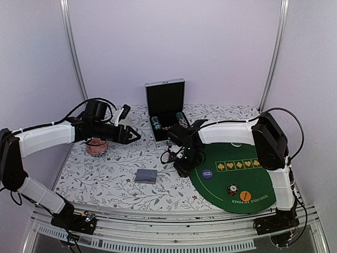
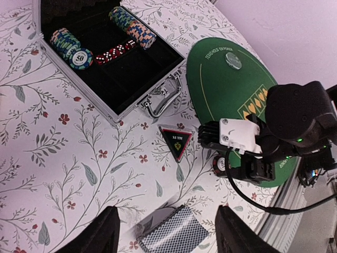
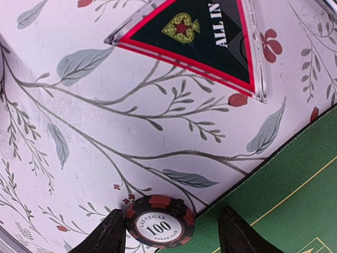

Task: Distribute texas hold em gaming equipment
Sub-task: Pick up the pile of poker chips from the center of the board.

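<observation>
Mostly round striped chip (image 3: 159, 227), glossy triangular marker (image 3: 195, 39), floral cloth (image 3: 95, 153)

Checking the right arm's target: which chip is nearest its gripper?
The black 100 chip between its fingers, at the mat's edge; others lie in the case or on the mat.
</observation>
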Robot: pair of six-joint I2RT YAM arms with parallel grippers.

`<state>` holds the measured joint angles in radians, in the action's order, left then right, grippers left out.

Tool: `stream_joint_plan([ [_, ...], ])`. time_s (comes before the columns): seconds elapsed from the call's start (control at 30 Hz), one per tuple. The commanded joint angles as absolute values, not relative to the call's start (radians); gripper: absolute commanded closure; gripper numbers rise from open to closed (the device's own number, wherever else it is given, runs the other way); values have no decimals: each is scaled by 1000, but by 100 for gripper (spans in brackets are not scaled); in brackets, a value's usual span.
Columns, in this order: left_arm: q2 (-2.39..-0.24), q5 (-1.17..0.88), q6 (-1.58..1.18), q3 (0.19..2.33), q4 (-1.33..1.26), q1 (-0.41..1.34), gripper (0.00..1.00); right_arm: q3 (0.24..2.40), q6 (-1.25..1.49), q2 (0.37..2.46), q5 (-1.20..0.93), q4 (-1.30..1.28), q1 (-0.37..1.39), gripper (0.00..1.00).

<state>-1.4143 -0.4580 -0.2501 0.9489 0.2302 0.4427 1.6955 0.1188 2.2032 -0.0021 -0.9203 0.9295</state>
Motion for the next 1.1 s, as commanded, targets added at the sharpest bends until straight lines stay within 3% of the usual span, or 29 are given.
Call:
stream_joint_plan([
  [0.0, -1419, -463, -233, 935, 240, 429, 37, 1700, 126, 2264, -32, -938, 963, 38],
  [0.43, -1429, -469, -231, 937, 239, 427, 37, 1695, 124, 2265, -73, -936, 1002, 35],
  [0.6, -1434, -471, -230, 937, 238, 426, 37, 1692, 121, 2265, -87, -932, 1008, 55],
  [0.8, -1433, -476, -231, 938, 238, 424, 37, 1693, 126, 2275, -63, -948, 1008, 70],
  [1.07, -1427, -474, -230, 939, 241, 421, 36, 1761, 129, 2160, -124, -933, 1006, 80],
])
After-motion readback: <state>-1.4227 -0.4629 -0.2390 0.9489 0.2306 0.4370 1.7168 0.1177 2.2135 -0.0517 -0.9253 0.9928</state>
